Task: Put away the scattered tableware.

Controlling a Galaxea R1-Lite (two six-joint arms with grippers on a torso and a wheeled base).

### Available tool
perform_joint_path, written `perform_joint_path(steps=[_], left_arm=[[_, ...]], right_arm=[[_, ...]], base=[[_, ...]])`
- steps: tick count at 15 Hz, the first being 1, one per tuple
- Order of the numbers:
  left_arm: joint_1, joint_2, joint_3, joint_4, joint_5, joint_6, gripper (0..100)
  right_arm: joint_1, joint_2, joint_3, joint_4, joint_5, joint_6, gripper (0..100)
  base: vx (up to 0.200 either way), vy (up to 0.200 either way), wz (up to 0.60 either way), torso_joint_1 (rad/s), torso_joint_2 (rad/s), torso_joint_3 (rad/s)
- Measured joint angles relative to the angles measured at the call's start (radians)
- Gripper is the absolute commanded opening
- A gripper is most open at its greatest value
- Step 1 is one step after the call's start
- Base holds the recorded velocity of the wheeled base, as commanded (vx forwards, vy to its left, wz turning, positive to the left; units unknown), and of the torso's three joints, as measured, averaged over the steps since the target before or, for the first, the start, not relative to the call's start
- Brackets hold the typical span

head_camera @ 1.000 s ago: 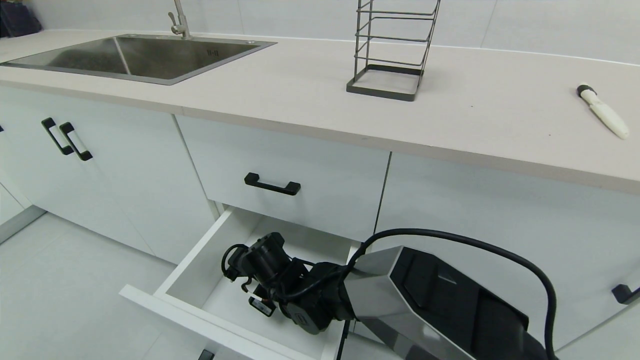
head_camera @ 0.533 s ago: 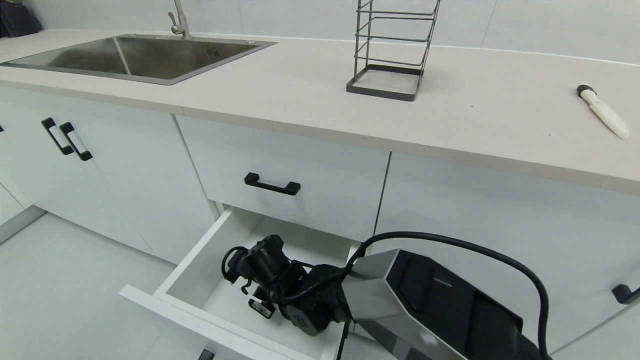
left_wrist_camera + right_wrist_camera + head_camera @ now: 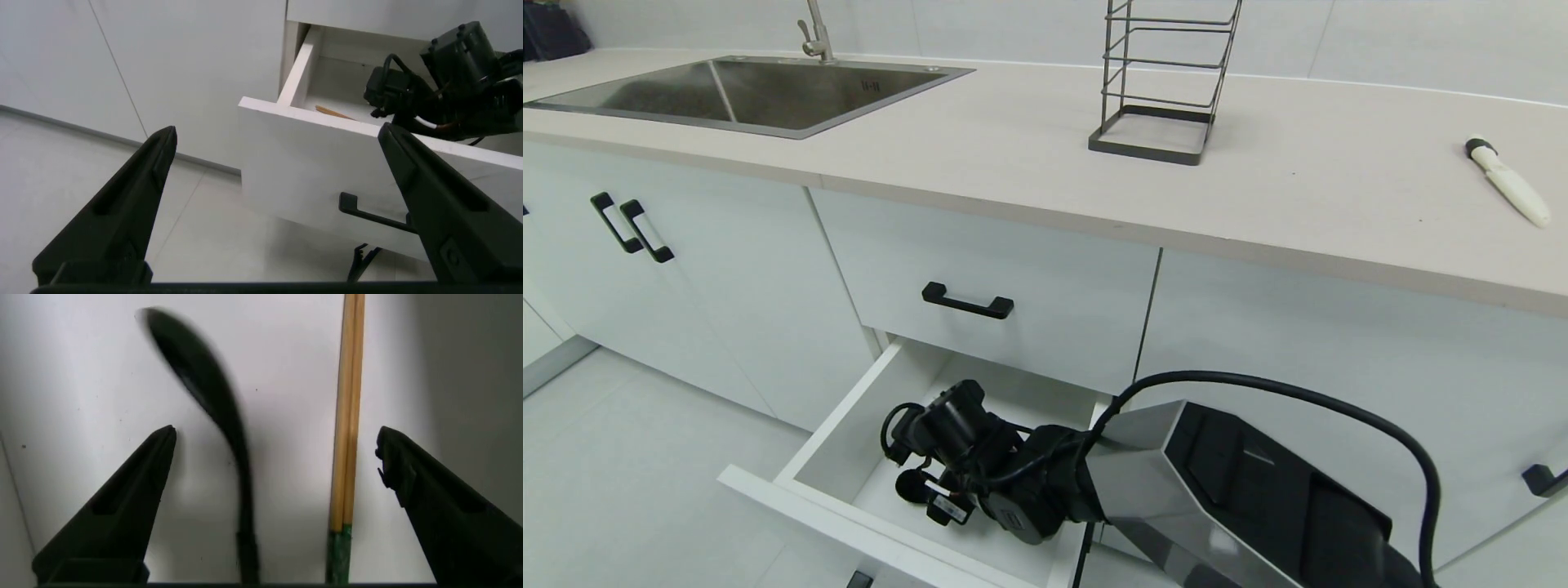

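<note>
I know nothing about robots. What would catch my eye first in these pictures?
First, the right gripper, open and down inside a pulled-out drawer below the counter. Under it in the drawer are a black spoon and a pair of chopsticks. Up on the counter stand a wire rack near the middle and a cream-handled tool lying far to the right.

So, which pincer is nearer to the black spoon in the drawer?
Right. The right pincer is directly above the black spoon, inside the open drawer. The left pincer is outside, before the drawer's front.
</note>
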Motion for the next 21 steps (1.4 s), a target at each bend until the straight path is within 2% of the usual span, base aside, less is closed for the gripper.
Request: perform_joint_path(steps=[6,10,17,21], left_arm=[[0.000,0.000,0.000,0.000,0.000,0.000,100],[0.000,0.000,0.000,0.000,0.000,0.000,100],[0.000,0.000,0.000,0.000,0.000,0.000,100],[0.000,0.000,0.000,0.000,0.000,0.000,100]], right_arm=[[0.044,-0.206,0.079,0.089,0.000,0.002,100],[0.072,-0.407,0.299,0.049,0.010,-0.001,100],[0.071,-0.959,0.912,-0.089,0.074,-0.031,100],[0.066,-1.305,1.345,-0.273,0.081,-0.017,100]], base=[[0.000,0.000,0.00,0.000,0.00,0.000],[0.000,0.000,0.00,0.000,0.00,0.000],[0.000,0.000,0.00,0.000,0.00,0.000],[0.000,0.000,0.00,0.000,0.00,0.000]])
